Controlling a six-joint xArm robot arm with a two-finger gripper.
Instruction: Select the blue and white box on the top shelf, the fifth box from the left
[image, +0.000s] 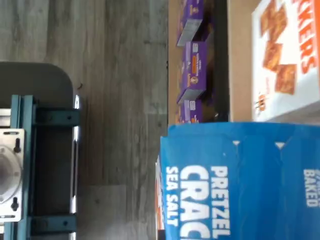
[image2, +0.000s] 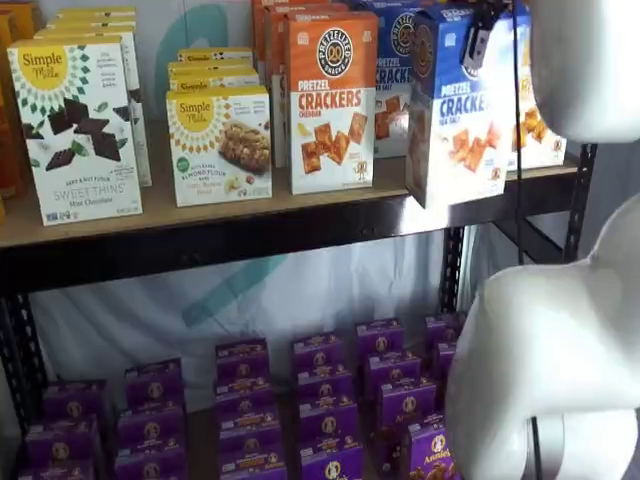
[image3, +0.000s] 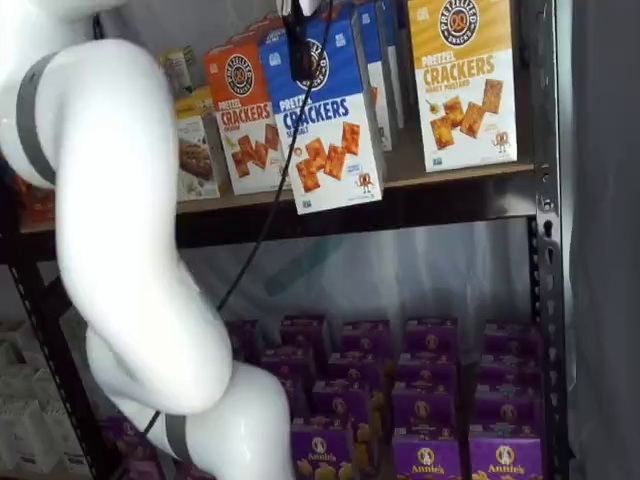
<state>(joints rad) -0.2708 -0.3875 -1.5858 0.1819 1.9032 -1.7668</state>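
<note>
The blue and white box (image2: 455, 110) is a tall carton with a blue top, a white bottom and "CRACKERS" lettering. It is tilted and hangs out past the front beam of the top shelf (image2: 250, 235), as a shelf view (image3: 330, 120) also shows. My gripper (image3: 299, 48) comes down from above, and a black finger lies over the box's upper face. It is shut on the box's top, also seen in a shelf view (image2: 479, 42). The wrist view shows the box's blue face (image: 240, 185) close up.
An orange Pretzel Crackers carton (image2: 331, 100) stands just left of the held box, and a white and yellow cracker carton (image3: 463, 80) stands to its right. More blue cartons stand behind. Purple boxes (image2: 320, 400) fill the lower shelf. My white arm (image3: 120, 220) fills the foreground.
</note>
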